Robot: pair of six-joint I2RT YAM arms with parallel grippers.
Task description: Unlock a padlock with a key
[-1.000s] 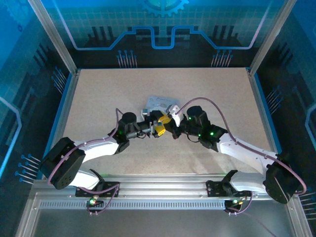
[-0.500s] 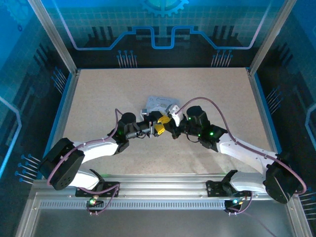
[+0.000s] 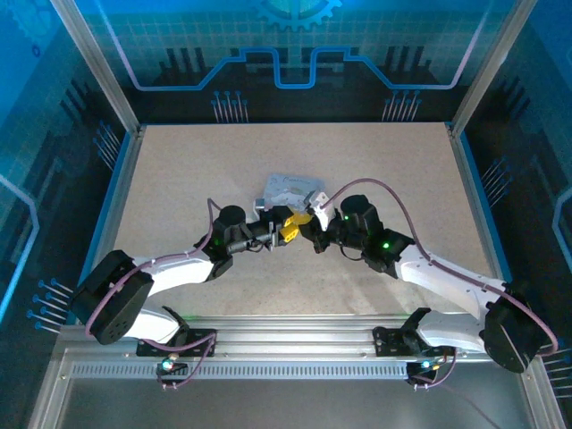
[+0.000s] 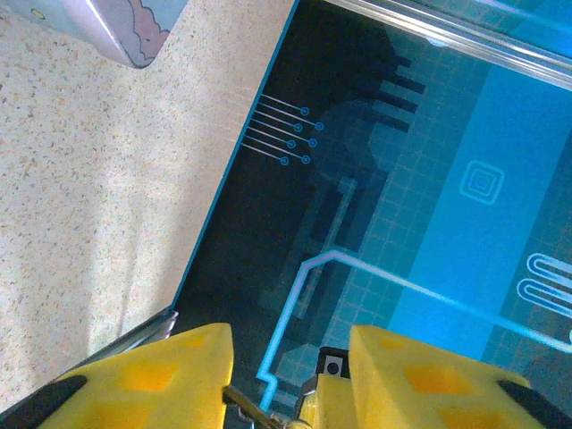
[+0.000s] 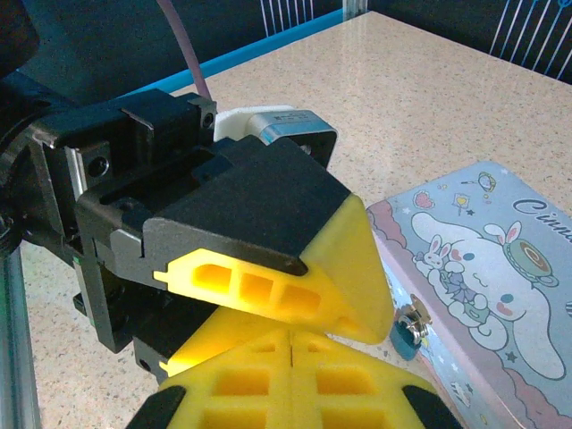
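Speckled tabletop [image 3: 179, 179], cartoon tin [image 5: 474, 259] lettered "Cinn…"

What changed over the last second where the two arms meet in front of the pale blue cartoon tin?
The left claw drew its yellow fingers closer together; the left wrist view shows a gap remaining between them. The right claw stayed shut, still close against the left one. The pale blue rectangular tin with the white cartoon figure did not move.
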